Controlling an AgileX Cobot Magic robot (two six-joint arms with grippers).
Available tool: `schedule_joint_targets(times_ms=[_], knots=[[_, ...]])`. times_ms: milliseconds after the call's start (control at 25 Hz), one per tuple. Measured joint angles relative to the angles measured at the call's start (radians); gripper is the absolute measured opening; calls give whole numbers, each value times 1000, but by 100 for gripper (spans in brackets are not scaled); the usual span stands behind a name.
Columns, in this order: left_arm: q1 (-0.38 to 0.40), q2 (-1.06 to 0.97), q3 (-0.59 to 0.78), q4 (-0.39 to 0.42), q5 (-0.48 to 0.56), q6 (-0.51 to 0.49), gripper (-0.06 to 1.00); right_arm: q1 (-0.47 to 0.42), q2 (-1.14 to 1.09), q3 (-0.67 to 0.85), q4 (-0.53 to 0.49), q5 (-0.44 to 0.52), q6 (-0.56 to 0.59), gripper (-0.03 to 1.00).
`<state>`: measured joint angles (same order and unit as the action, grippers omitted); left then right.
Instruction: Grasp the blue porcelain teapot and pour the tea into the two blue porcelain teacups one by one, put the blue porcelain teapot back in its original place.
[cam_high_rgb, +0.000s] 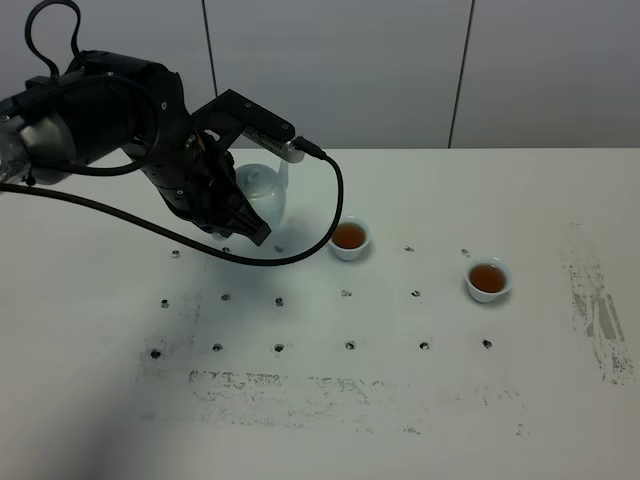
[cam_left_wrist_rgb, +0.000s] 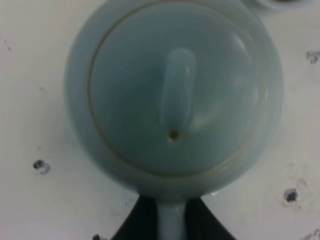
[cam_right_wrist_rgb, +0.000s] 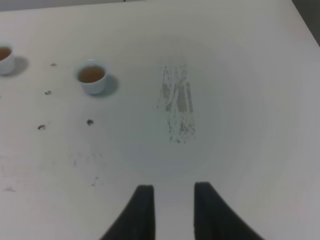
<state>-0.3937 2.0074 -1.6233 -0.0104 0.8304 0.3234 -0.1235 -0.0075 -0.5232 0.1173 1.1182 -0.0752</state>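
Hiding part of the blue porcelain teapot (cam_high_rgb: 262, 193), the left hand (cam_left_wrist_rgb: 171, 220) grips its handle; right hand (cam_right_wrist_rgb: 172, 212) released over the scuffed white desk (cam_high_rgb: 400, 400).

The left arm (cam_high_rgb: 110, 120) is black throughout — bulky rounded housings with a dull sheen, and a grey-silver cylindrical section at the far left edge. A flat black bracket (cam_high_rgb: 245, 118) tops the wrist, ending in a small silvery block. Thick black cables (cam_high_rgb: 320, 225) loop off it in broad arcs, and another curls above the shoulder. Both sets of jaws are matte black, tapering wedges — the right gripper (cam_right_wrist_rgb: 170, 210) shows two plain, unmarked fingers.
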Motion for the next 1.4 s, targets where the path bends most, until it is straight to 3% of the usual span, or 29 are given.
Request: schedule_joint_targets(times_ms=[400,600,920,1400], knots=[[-9,-124,233,-4,-69,-20,12,0,0,0,0,0,0,21],[-45,-169,348,-64,-101,-23,12,0,0,0,0,0,0,21],[-119,-170,426,-81,-163,-23,12,0,0,0,0,0,0,21],[-136,-170,535,-81,-244,-23,12,0,0,0,0,0,0,21]])
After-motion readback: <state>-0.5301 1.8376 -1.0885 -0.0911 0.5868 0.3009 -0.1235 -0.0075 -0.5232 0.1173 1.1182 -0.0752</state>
